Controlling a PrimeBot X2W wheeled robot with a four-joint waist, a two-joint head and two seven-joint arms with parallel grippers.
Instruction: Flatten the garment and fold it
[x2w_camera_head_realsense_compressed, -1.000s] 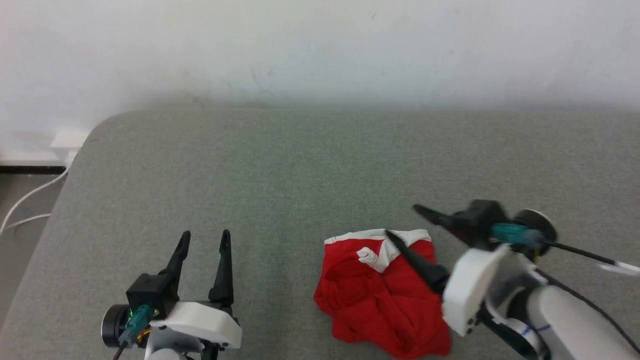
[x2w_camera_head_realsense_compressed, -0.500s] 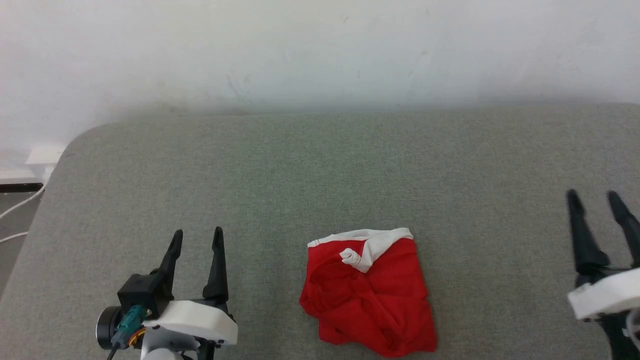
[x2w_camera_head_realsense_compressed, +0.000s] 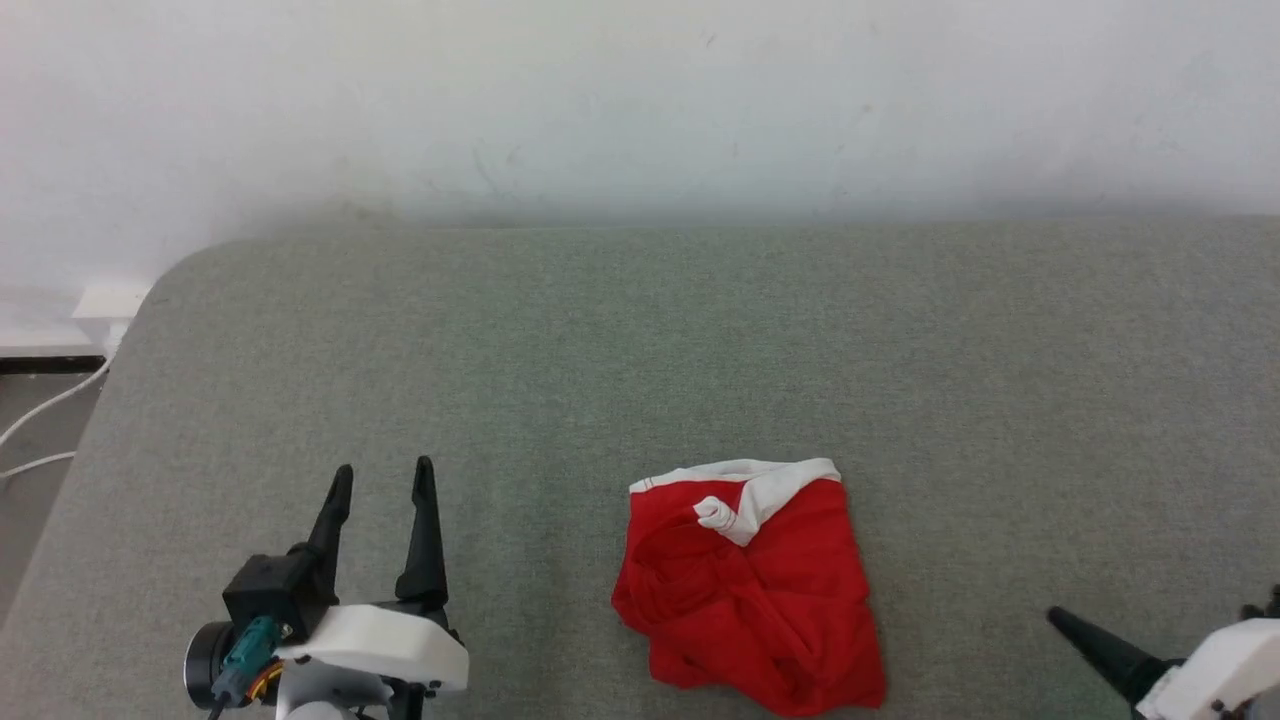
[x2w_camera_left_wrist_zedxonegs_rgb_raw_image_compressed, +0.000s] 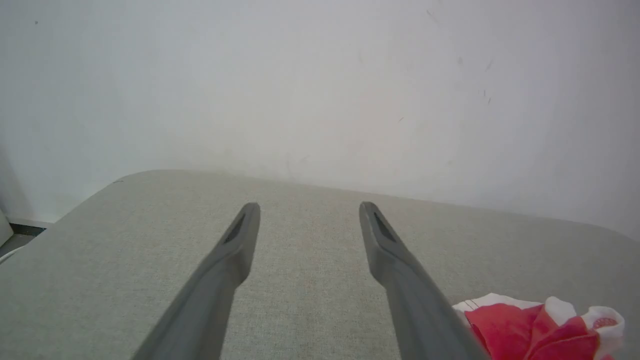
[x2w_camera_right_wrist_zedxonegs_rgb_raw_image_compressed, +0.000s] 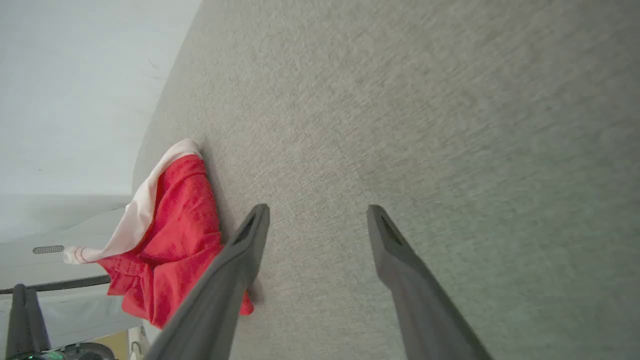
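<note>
Garment (x2w_camera_head_realsense_compressed: 745, 590) lies crumpled lower centre of head view on grey worktop (x2w_camera_head_realsense_compressed: 600, 350). Left claw (x2w_camera_head_realsense_compressed: 384, 468) & right claw (x2w_camera_right_wrist_zedxonegs_rgb_raw_image_compressed: 317, 209) both wide, empty, apart from it. Looks thin, soft, prob light; pinch white trim (x2w_camera_head_realsense_compressed: 740, 470) at corners

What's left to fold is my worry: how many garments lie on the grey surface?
1. The red garment lies crumpled near the front of the grey surface, right of the open left gripper. Its folds could hide something small.
</note>
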